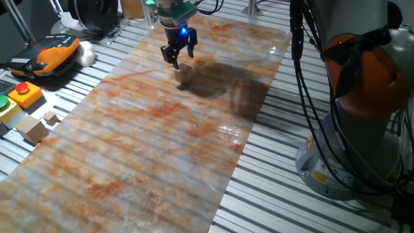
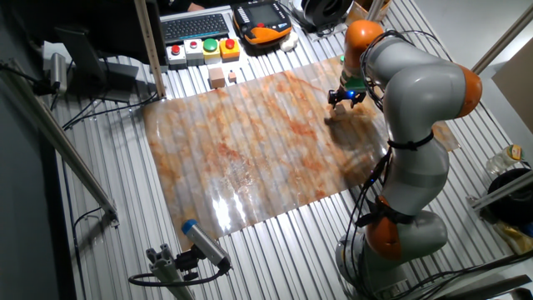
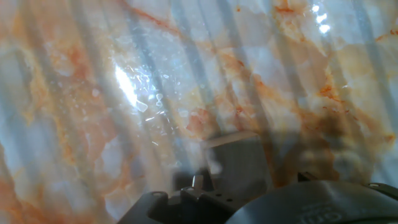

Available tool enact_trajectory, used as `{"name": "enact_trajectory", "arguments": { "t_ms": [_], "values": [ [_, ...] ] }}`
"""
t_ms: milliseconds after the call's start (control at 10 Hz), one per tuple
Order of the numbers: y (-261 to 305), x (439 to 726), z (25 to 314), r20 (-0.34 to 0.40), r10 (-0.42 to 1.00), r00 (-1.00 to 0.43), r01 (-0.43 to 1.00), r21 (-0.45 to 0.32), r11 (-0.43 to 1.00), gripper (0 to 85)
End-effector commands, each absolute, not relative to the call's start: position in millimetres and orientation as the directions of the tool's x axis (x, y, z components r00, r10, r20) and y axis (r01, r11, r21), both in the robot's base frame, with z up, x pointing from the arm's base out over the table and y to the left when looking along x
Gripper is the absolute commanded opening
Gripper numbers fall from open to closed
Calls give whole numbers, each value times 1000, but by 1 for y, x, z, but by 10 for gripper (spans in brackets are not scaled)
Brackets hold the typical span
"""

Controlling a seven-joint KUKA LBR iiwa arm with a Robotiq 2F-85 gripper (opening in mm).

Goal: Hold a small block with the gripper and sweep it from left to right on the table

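Note:
The small block (image 1: pixel 184 74) is a light-tan cube resting on the marbled orange and grey table (image 1: pixel 149 149) near its far end. My black gripper (image 1: pixel 183 61), with its blue light on, hangs directly over the block. Its fingers are spread open, with the tips just above the block's top and not closed on it. In the other fixed view the gripper (image 2: pixel 344 102) is at the sheet's right side with the block (image 2: pixel 332 116) under it. In the hand view the block (image 3: pixel 239 158) is a shadowed shape low in the middle; the fingertips are not clearly visible.
A larger tan block (image 1: pixel 31 129) and a tiny cube (image 1: pixel 50 118) lie off the sheet on the slats at left, beside button boxes (image 1: pixel 24 94) and an orange pendant (image 1: pixel 48 52). The robot base (image 1: pixel 362 97) and its cables stand to the right.

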State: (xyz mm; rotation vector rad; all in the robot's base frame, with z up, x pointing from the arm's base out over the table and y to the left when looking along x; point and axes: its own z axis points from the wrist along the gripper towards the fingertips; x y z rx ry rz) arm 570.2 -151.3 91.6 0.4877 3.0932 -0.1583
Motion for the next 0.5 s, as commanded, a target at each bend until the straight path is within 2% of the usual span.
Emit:
{"name": "enact_trajectory", "arguments": {
  "t_ms": [0,100,200,300,400],
  "values": [
    [-151,570,92,-34,306,-952,308,-114,945,680],
    [-151,570,92,-37,295,-955,298,-117,947,680],
    [-151,570,92,-27,190,-981,192,-139,972,850],
    [-151,570,92,-16,100,-995,102,-134,986,850],
    [-151,570,92,4,88,-996,87,-116,989,850]
  ]
}}
